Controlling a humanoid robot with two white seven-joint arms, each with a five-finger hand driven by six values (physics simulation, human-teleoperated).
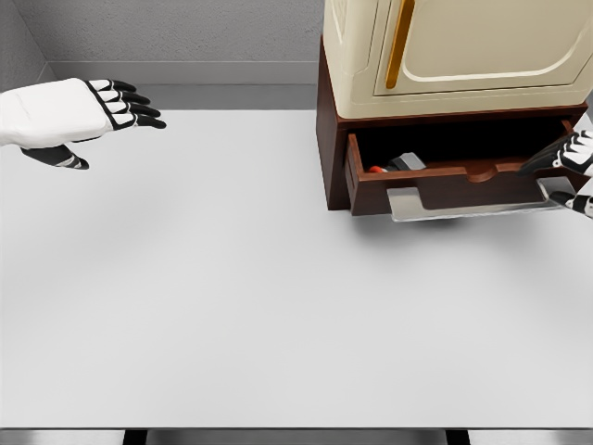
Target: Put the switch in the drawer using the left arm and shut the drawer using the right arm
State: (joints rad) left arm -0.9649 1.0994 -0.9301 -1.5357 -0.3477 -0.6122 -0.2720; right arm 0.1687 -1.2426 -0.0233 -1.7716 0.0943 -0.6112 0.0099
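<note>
Switch (400, 164) lies inside our open drawer (445, 185), under the cream cabinet (454, 46) at two o'clock. Our right hand (573, 167) touches the drawer front, grip unclear; our left hand (79, 116) hovers released at ten o'clock over the white table (232, 297), grey wall (167, 28) behind.

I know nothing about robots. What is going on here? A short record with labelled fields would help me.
left hand: open, fingers spread, raised over the table's far left, holding nothing
right hand: at the drawer's right end; grip unclear
drawer: partly open, brown, under a cream cabinet
switch: lying inside the drawer, left part
handle: silver bar along the drawer front
table: white
</note>
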